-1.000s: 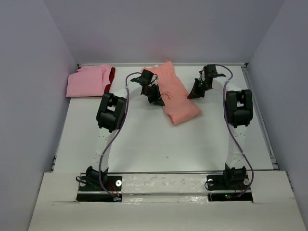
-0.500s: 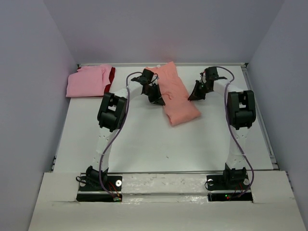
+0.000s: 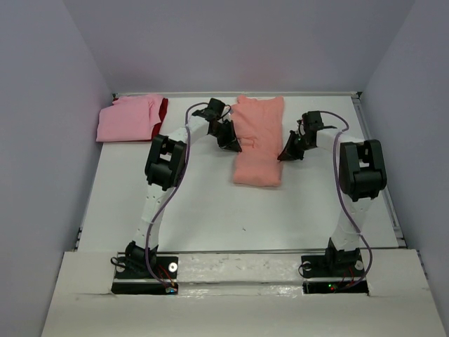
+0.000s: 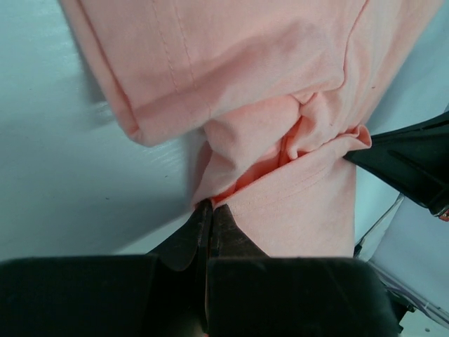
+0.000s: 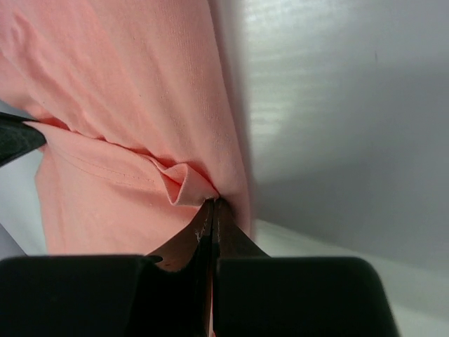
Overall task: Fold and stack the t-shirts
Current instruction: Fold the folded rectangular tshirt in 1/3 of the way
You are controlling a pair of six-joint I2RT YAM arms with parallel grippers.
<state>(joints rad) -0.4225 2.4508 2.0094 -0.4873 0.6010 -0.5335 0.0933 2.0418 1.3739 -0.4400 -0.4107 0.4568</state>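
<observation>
The salmon-orange t-shirt (image 3: pixel 257 140) lies as a long folded strip at the back middle of the table. My left gripper (image 3: pixel 232 143) is shut on its left edge, pinching bunched cloth (image 4: pixel 280 151). My right gripper (image 3: pixel 286 154) is shut on its right edge, with a small fold of cloth (image 5: pixel 184 184) at the fingertips. The lighter pink t-shirt (image 3: pixel 126 118) lies folded at the back left, on top of the dark red t-shirt (image 3: pixel 163 107), of which only a strip shows.
The white table (image 3: pixel 210 203) is walled at the back and both sides. The right arm's tip (image 4: pixel 414 161) shows at the right of the left wrist view.
Both grippers have swung the salmon-orange shirt round from a slanted lie to straight, lengthwise front to back. The right gripper moved nearer and the shirt's near end shifted left.
</observation>
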